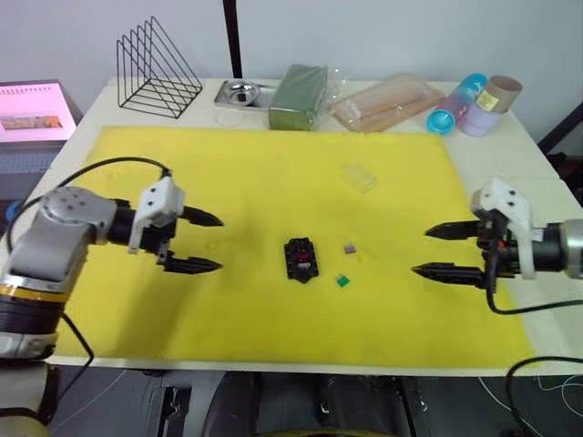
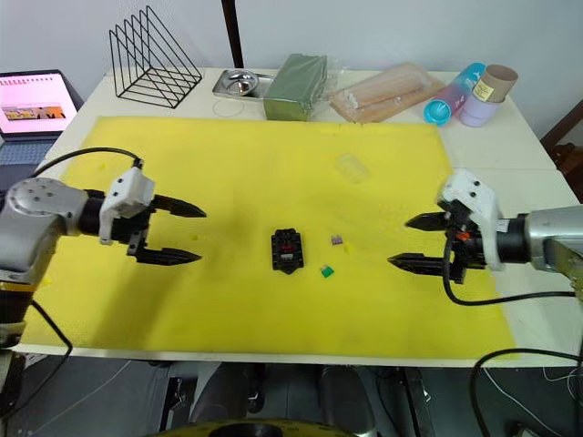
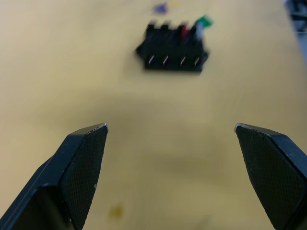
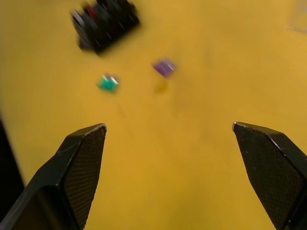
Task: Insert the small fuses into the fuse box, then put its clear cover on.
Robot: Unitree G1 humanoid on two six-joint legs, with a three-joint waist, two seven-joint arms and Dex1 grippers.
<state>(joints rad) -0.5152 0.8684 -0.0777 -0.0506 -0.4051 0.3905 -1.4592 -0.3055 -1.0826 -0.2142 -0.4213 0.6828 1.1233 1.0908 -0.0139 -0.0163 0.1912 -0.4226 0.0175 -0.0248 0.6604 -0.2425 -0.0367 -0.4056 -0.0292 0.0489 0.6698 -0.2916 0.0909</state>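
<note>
Left gripper [image 1: 208, 241]: two black fingers spread wide, holding nothing, above the yellow foam mat [image 1: 255, 173]. Small black rectangular plastic fuse box [image 1: 301, 259]: on the mat, between both grippers, nearer the left; red and grey fuses seated in its slots. Tiny purple fuse [image 1: 350, 248] and tiny green fuse [image 1: 342, 281]: loose, just beyond the box toward the right gripper [image 1: 442, 251], fingers likewise apart, empty. Small transparent rectangular cover [image 1: 359, 177]: farther back, well apart from both grippers.
</note>
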